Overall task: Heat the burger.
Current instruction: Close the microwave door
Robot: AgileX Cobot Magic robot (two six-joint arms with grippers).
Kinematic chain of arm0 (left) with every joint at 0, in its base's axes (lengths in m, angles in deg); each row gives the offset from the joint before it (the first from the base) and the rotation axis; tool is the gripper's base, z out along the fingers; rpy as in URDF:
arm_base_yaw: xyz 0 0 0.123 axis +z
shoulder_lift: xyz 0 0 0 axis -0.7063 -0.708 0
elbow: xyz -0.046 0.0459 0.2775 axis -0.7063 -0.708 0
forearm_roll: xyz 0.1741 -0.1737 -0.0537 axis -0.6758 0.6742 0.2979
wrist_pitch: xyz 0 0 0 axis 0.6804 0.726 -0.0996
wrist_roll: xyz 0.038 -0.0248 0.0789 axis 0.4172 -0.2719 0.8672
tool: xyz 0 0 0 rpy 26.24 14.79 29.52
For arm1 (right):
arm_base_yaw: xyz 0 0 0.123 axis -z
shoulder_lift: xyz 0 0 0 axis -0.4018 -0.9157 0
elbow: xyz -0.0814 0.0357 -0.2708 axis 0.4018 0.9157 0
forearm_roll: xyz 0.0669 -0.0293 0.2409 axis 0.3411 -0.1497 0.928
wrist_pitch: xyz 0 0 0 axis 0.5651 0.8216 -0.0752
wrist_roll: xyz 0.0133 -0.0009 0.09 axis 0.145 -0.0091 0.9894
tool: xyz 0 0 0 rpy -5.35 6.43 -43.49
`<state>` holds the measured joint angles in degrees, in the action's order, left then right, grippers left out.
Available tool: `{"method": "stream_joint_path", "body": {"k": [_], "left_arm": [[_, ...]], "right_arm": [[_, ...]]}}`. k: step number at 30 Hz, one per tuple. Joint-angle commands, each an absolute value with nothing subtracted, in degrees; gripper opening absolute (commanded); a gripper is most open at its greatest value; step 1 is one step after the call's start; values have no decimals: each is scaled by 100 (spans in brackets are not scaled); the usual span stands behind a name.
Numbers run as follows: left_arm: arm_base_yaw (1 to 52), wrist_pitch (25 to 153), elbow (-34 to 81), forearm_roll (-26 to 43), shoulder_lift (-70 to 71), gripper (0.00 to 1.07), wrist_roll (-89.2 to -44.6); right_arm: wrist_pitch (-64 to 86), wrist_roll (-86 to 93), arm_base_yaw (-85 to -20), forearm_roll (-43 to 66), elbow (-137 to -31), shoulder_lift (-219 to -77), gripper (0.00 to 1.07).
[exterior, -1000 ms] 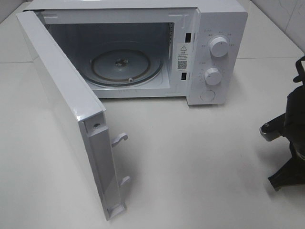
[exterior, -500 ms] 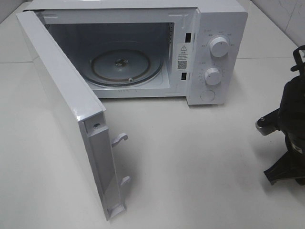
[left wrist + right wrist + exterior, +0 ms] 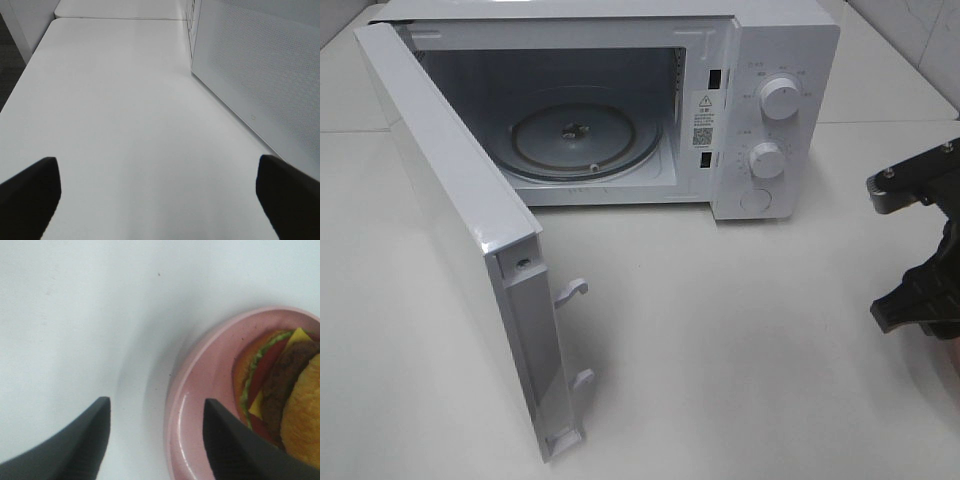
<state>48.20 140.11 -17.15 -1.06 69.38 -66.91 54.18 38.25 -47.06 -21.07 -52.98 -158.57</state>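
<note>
The burger [image 3: 287,400] lies on a pink plate [image 3: 200,390] on the white table; the right wrist view shows its golden bun, dark patty, yellow cheese, red tomato and green lettuce. My right gripper [image 3: 155,440] is open and straddles the plate's near rim, with one finger [image 3: 235,445] over the plate beside the burger and the other finger [image 3: 75,440] over the bare table. Only the right arm [image 3: 920,290] and a sliver of the plate show at the right edge of the exterior high view, where the burger is out of frame. My left gripper [image 3: 160,200] is open over bare table.
A white microwave [image 3: 770,110] stands at the back with its door [image 3: 470,230] swung wide open toward the front left, and its glass turntable [image 3: 585,140] is bare. The door's outer face [image 3: 260,75] runs close beside my left gripper.
At the right edge of the exterior high view my right arm has turned and shifted, and its black parts now stand farther apart. Microwave and door have not moved.
</note>
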Motion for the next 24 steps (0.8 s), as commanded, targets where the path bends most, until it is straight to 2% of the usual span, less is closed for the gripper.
{"method": "stream_joint_path", "body": {"k": [1, 3, 4, 6, 17, 24], "left_arm": [[4837, 13931, -1721, -95, 6944, 98, -6714], [4837, 13931, -1721, -95, 6944, 98, -6714], [4837, 13931, -1721, -95, 6944, 98, -6714], [4837, 13931, -1721, -95, 6944, 98, -6714], [4837, 13931, -1721, -95, 6944, 98, -6714], [4837, 13931, -1721, -95, 6944, 98, -6714]], "right_arm": [[5389, 2857, -4701, -1367, -5298, -15147, 71], [5395, 2748, -4701, -1224, -5298, -15021, 74], [5418, 2530, -4701, -863, -5298, -14723, 81], [5544, 2238, -4701, -588, -5298, -14442, 82], [6541, 1144, -4701, 500, -5293, -13170, 76], [6982, 1092, -4701, 546, -5293, -12391, 76]]}}
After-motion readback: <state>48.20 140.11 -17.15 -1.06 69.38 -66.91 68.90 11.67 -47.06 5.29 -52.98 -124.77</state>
